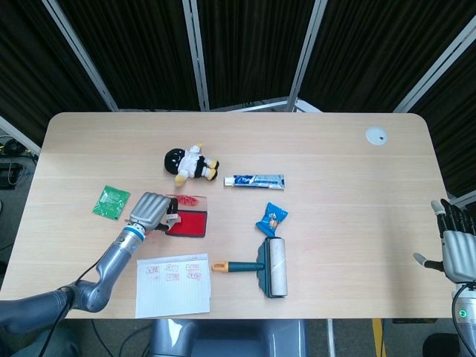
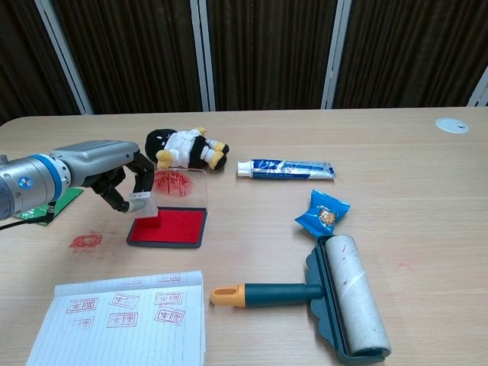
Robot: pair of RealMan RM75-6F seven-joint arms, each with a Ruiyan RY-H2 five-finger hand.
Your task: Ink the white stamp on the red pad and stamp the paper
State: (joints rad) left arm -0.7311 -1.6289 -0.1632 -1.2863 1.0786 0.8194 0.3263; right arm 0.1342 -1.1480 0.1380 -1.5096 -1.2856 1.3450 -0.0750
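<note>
Now left hand (image 2: 114, 171) fingers clamped on white stamp (image 2: 143, 206), red base over red pad (image 2: 171, 227).

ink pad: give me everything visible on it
The ink pad is a flat dark tray filled with bright red ink, its clear lid standing open at the back, smeared red inside. It lies flat on the table, above the paper. The left hand holds the white stamp down at its left end.
</note>
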